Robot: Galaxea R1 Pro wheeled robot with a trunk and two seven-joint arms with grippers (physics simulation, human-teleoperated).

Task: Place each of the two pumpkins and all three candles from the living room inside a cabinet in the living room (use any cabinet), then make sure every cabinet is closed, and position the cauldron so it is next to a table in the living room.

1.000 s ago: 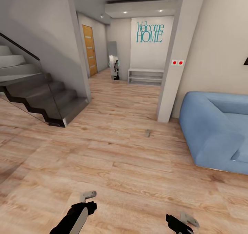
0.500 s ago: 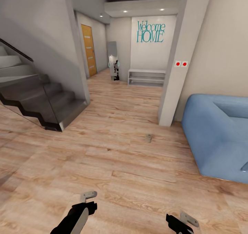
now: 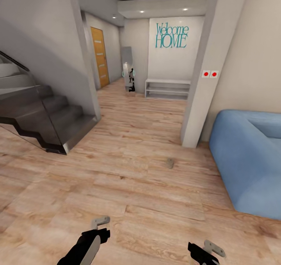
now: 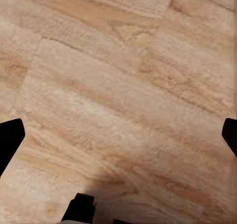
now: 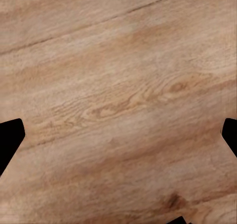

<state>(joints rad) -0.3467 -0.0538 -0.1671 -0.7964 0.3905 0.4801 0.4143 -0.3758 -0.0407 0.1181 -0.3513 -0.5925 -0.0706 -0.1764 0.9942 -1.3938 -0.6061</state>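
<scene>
One candle (image 3: 170,163), a small grey-brown stub, lies on the wood floor ahead, between the white pillar and me. The pumpkins, the other candles, the cabinet and the cauldron are out of view. My left gripper (image 3: 100,223) hangs low at the head view's bottom edge, well short of the candle. The left wrist view has its dark fingertips (image 4: 11,137) wide apart over bare floor, so it is open and empty. My right gripper (image 3: 212,249) sits low on the other side. Its fingertips (image 5: 10,135) are also spread wide, open with nothing between them.
A blue sofa (image 3: 249,155) fills the right side. A white pillar (image 3: 201,97) with two red switches stands beside it. Dark stairs (image 3: 43,116) with a glass rail rise at the left. A hallway with a white low shelf (image 3: 167,88) and an orange door (image 3: 100,56) lies ahead.
The whole head view has shifted: stairs slid left, sofa and pillar slid right, the candle sits lower in the picture, so the camera moved. Both arms hold the same pose.
</scene>
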